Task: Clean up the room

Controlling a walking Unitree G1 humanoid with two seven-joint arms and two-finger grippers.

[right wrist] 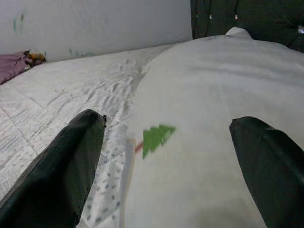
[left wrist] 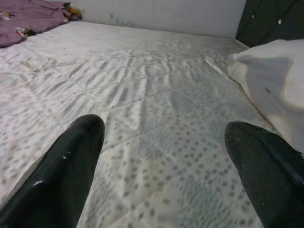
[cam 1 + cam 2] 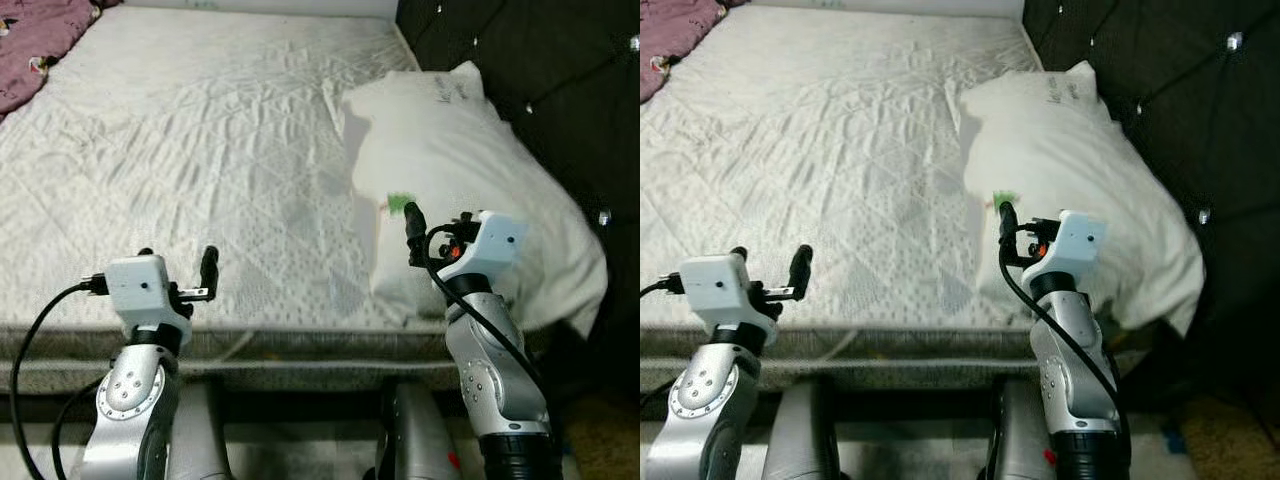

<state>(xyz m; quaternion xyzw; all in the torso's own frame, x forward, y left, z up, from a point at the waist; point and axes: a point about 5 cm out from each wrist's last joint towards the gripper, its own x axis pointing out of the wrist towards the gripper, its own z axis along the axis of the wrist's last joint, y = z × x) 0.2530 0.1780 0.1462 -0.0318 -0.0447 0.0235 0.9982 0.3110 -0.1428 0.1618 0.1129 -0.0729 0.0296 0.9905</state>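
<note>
Nearest, at the bed's (image 3: 200, 150) front edge, the left gripper (image 3: 178, 277) hovers over the sheet, jaws apart. Just beyond, the right gripper (image 1: 166, 156) faces the white pillow (image 3: 470, 190) by the dark headboard (image 3: 560, 90), jaws apart. Farthest, a purple blanket (image 3: 40, 40) lies in the corner.
</note>
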